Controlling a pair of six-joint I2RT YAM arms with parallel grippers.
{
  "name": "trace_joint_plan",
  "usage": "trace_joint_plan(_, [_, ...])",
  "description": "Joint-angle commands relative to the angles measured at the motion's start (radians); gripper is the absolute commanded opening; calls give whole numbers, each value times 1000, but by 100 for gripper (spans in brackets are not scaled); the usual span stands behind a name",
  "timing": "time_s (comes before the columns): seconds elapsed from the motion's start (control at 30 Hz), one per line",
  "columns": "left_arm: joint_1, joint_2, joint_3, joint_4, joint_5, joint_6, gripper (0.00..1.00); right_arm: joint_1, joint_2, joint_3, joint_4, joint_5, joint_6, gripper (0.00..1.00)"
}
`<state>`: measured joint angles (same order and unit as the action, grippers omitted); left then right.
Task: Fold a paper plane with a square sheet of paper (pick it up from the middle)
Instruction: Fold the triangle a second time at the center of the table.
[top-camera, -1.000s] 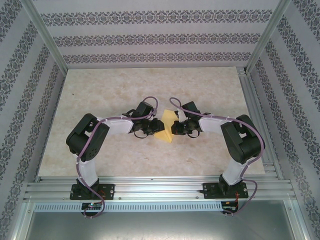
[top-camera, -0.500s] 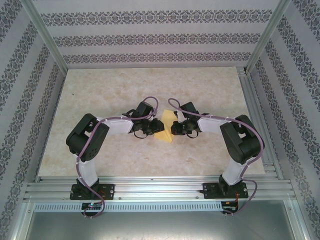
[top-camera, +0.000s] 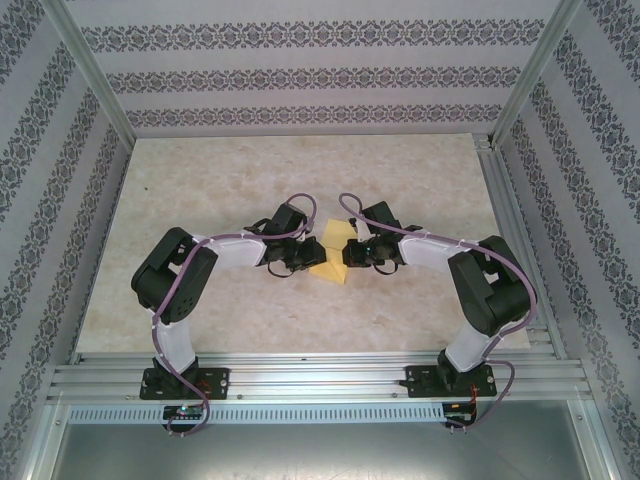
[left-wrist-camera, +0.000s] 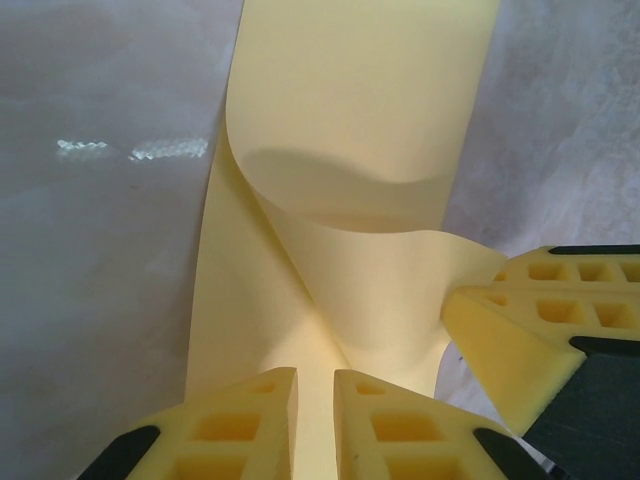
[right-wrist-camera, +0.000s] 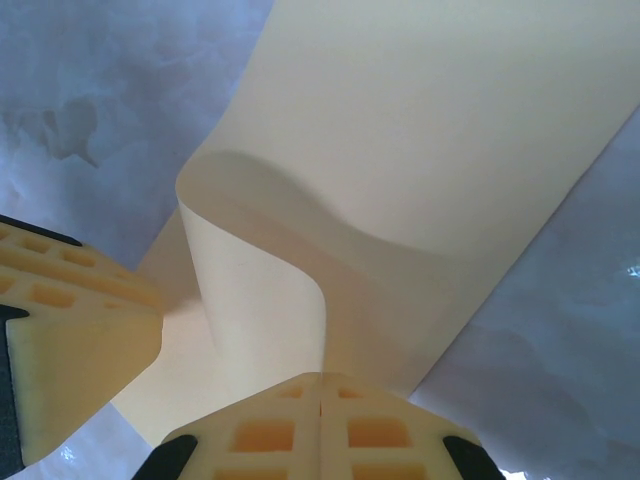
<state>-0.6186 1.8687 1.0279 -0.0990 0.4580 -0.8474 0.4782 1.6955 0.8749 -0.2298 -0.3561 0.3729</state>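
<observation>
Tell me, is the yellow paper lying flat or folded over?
Partly folded: the square sheet of paper curls over in a soft loop, uncreased, its flap pinched in the right hand.

Patterned wallpaper walls (top-camera: 300, 70) (floral bands); marbled beige tabletop (top-camera: 250, 170), possibly stone; aluminium frame (top-camera: 300, 370).

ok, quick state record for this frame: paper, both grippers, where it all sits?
paper: square sheet of paper, pale yellow, one part curled over in a loose loop, not yet a plane
location: middle of the table, between the two grippers
left gripper: jaws a narrow gap apart, astride the curled fold
right gripper: shut, pads together where the curl runs in
</observation>
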Motion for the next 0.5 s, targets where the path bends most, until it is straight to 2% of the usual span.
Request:
trace_joint_plan(0.0, [-17,0,3,-16,-10,24,19,14,12,-4,-1,29,17,3])
trace_joint_plan(0.47, [-18,5,0,-22,-7,34,17,23,26,-26,4,58,46,3])
